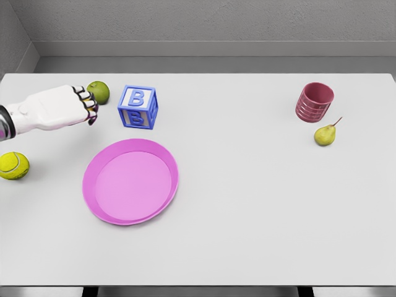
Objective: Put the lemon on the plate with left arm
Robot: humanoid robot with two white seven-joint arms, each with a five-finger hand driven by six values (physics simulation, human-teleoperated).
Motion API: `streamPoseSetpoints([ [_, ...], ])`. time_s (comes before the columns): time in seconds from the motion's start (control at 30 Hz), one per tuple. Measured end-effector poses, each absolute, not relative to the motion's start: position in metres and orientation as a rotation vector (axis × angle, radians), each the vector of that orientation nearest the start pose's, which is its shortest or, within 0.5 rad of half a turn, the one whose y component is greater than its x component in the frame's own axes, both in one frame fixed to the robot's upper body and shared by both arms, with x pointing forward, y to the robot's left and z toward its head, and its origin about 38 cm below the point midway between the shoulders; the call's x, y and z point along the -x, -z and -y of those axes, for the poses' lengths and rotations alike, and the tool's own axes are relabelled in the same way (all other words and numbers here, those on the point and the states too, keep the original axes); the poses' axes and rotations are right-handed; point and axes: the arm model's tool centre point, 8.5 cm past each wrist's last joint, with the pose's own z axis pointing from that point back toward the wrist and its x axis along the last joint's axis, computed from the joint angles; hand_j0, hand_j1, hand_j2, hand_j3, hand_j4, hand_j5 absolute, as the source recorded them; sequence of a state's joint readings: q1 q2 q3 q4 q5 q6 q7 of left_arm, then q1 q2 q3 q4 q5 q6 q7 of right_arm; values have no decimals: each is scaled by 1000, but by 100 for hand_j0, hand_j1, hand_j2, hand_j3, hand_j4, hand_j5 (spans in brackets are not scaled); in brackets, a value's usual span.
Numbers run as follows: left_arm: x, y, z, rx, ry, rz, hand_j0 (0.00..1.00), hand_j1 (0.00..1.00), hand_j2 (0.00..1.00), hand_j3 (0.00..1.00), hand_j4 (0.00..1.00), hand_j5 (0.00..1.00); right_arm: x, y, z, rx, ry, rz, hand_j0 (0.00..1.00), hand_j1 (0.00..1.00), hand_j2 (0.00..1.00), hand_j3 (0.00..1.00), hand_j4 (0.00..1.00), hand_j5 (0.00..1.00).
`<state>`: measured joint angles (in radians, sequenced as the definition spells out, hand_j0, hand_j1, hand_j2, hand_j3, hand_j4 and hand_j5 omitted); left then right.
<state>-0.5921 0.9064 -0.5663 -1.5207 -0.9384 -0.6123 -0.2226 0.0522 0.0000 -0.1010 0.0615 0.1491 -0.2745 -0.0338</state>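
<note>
Carrying the lemon toward the plate in progress: coming in from the left of the blue letter "B" cube (137, 107) with the white five-finger left hand (62, 107), hovering just left of the cube. Keeping the dark-tipped fingers (93, 110) side by side and lightly bent, holding the yellow lemon. Pointing them toward the cube, the upper tips ending right beside the small green round fruit (98, 92); hard to say whether touching it or just short.

Taking that green fruit as an apple, going by the round shape and the colour. Sitting on the white tabletop (247, 204) just left of the cube and slightly behind it, apart from the cube's face. Lying well away from the round pink plastic plate (130, 218), which is in front of the cube.

Judging the handling: probably light, firm and smooth-skinned, so likely rolling off if nudged sideways by the fingertips. Best gripping across the widest middle, thumb on one side and fingers on the other, closing evenly, not pushing.

Looking nearly spherical, showing no clear long axis; showing a faint dark dimple near the top, perhaps a stem end facing upward, too small to confirm.

Also lying about: a yellow tennis ball (13, 166) far left of the cube and nearer, a ribbed dark-pink cup (314, 103) and a yellow-green pear (325, 134) far right of the cube.
</note>
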Motion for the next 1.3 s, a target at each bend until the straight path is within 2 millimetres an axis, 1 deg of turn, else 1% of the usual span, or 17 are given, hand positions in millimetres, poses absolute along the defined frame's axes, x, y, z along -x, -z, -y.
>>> streamPoseSetpoints([
  [0.1, -426, -225, -326, 1131, -2844, -1530, 45, 45, 45, 45, 45, 45, 26, 258, 271, 105, -51, 160, 100, 100, 100, 100, 100, 100],
  [0.23, -416, -217, -320, 1085, -2845, -1549, 45, 45, 45, 45, 45, 45, 26, 258, 271, 105, -51, 160, 100, 100, 100, 100, 100, 100],
  [0.33, -413, -223, -316, 1092, -2812, -1563, 45, 45, 45, 45, 45, 45, 26, 258, 271, 105, -51, 160, 100, 100, 100, 100, 100, 100],
  [0.53, -406, -229, -310, 1084, -2774, -1590, 46, 46, 46, 46, 46, 46, 26, 258, 271, 105, -51, 160, 100, 100, 100, 100, 100, 100],
  [0.57, -403, -227, -309, 1075, -2776, -1592, 46, 46, 46, 46, 46, 46, 26, 258, 271, 105, -51, 160, 100, 100, 100, 100, 100, 100],
  [0.7, -400, -233, -304, 1072, -2745, -1596, 47, 47, 47, 47, 47, 47, 26, 258, 271, 105, -51, 160, 100, 100, 100, 100, 100, 100],
  [0.93, -385, -225, -298, 1017, -2744, -1617, 47, 47, 47, 47, 47, 47, 26, 258, 271, 105, -51, 160, 100, 100, 100, 100, 100, 100],
  [1.07, -383, -231, -295, 1027, -2718, -1623, 47, 47, 47, 47, 47, 47, 26, 258, 271, 105, -51, 160, 100, 100, 100, 100, 100, 100],
  [1.3, -379, -234, -289, 1015, -2694, -1631, 48, 48, 48, 48, 48, 48, 26, 258, 271, 105, -51, 160, 100, 100, 100, 100, 100, 100],
])
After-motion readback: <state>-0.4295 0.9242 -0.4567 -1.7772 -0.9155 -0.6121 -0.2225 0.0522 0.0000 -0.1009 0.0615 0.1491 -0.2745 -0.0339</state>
